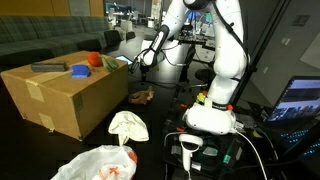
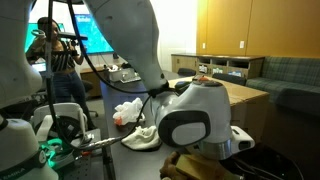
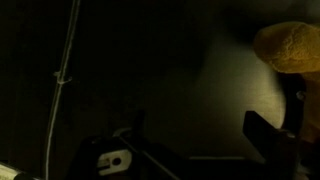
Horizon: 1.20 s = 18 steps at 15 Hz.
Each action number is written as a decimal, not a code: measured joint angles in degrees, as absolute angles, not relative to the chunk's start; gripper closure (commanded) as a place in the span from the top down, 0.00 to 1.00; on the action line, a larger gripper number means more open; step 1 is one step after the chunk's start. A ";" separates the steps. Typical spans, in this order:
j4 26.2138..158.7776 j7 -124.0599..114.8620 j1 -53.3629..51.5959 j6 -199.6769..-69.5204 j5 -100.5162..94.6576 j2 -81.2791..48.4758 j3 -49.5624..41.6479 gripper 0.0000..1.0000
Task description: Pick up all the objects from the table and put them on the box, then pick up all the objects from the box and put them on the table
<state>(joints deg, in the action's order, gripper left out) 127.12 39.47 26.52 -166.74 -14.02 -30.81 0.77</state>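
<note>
Large brown cardboard box (image 1: 60, 95) with tape strips on the left of the black table (image 1: 168, 106), in front of a grey-green couch (image 1: 40, 40) at the far side. On the box top, from left to right: dark flat bar (image 1: 47, 68), blue square pad (image 1: 79, 71), small orange-red item (image 1: 95, 60). Down on the table: brown lump (image 1: 141, 96) just right of the box, cream-white cloth (image 1: 128, 125) nearer, white plastic bag with red print (image 1: 95, 163) at the near edge. Gripper (image 1: 138, 62) down at the table just beside the far right corner of the box and beside the lump, with jaws spread wide and nothing between them. Dim in the wrist view, with the lump at the upper right and a thin cable (image 3: 65, 70) down the left. White VR hand controller at the near right, in front of the robot base (image 1: 215, 112). Far back in an exterior view, a standing person (image 2: 50, 45).
</note>
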 measured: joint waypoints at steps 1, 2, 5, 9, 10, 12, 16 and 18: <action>126.68 42.23 29.03 -165.80 -12.38 -31.41 2.95 1.00; 126.28 44.68 31.11 -164.35 -10.81 -31.84 4.65 1.00; 125.05 51.24 34.83 -158.64 -6.68 -32.32 7.40 1.00; 123.26 56.95 35.32 -151.58 -3.94 -32.34 7.56 1.00; 122.83 57.80 34.98 -150.20 -3.88 -32.40 7.37 1.00; 122.08 59.10 33.97 -148.34 -3.87 -32.82 6.84 1.00; 120.93 59.42 29.28 -147.76 -3.88 -35.15 3.68 1.00; 120.14 59.38 26.82 -147.80 -3.88 -36.96 1.93 1.00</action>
<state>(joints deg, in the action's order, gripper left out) 120.14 59.38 26.82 -147.80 -3.88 -36.96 1.93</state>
